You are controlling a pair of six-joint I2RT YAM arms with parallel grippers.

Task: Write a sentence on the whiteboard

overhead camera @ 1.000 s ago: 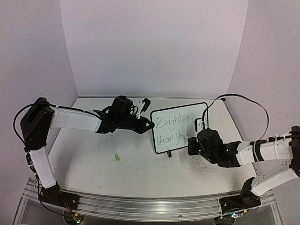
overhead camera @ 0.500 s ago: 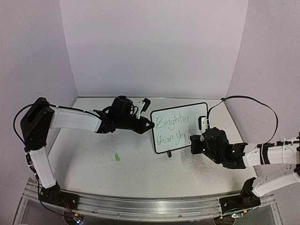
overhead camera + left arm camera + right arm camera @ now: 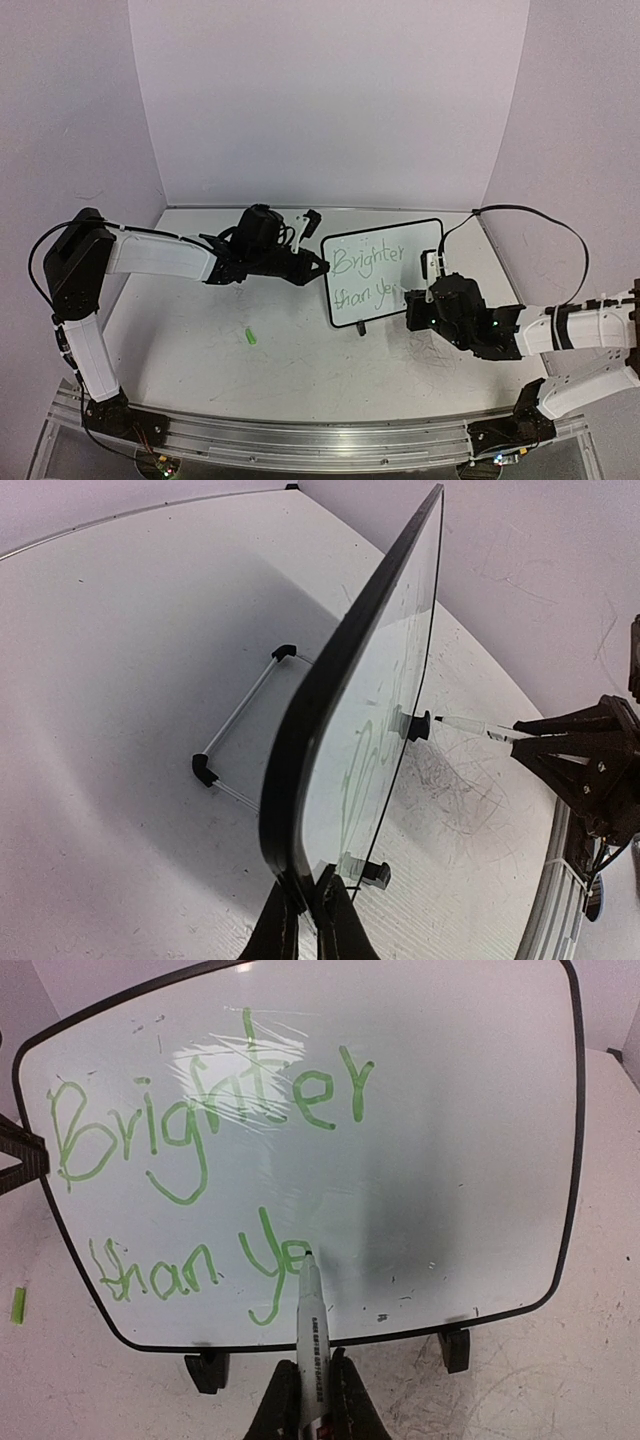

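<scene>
Top view: whiteboard [image 3: 415,240] stands mid-table, sentence [image 3: 368,262] facing the arms. The left gripper [image 3: 322,266] is at its left edge, the right gripper [image 3: 410,298] crowds its lower right corner w/ tips hidden, and a green cap [image 3: 249,337] lies apart on the table [image 3: 180,340]. Left wrist: jaws pinch the board's black frame, writing edge-on & barely legible. Right wrist: jaws pinch a marker [image 3: 312,1325], tip just off the board after "than Ye"; finger bases cut off.

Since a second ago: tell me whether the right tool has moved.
Yes. In the top view the right tool, holding the marker, shifted slightly rightward relative to the whiteboard, which stayed put.
</scene>
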